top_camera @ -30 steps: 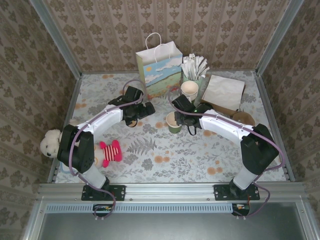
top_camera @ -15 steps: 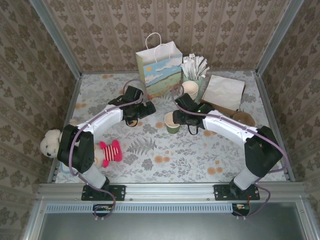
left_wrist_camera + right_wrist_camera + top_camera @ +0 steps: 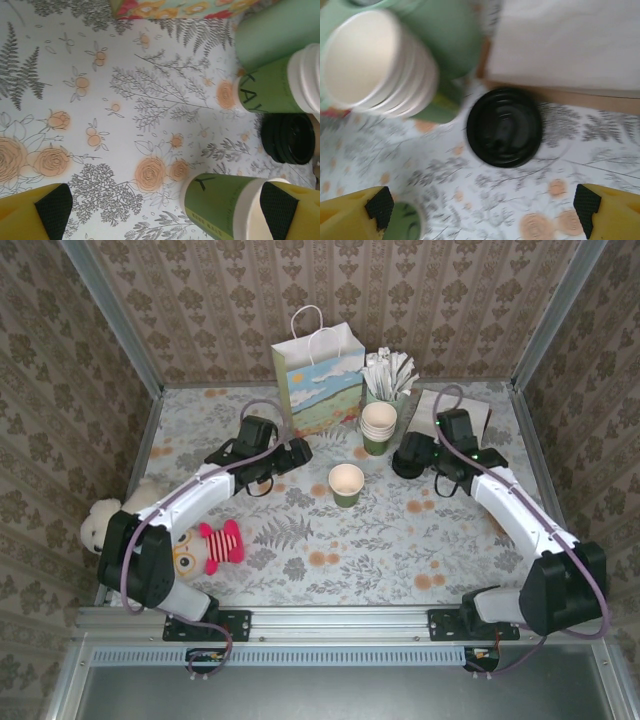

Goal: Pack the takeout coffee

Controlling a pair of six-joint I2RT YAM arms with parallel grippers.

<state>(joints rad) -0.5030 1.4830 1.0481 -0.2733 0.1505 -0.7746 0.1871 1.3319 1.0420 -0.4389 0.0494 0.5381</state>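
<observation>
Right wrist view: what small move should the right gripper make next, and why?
Probably lower the right gripper and close on the lid. Its jaws stand open over the lid, which lies flat on the table beside the cup stack. The lone cup stands uncapped, so the coffee likely needs its lid before packing.

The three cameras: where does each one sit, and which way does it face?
Top external: above and behind the bases, facing down at the table; left arm, right arm show.
Left wrist: low over the table, facing the open green cup; left gripper fingers at bottom corners.
Right wrist: above the black lid, facing down; right gripper fingers at bottom corners.
Shared: both wrist views hold that cup and lid.
</observation>
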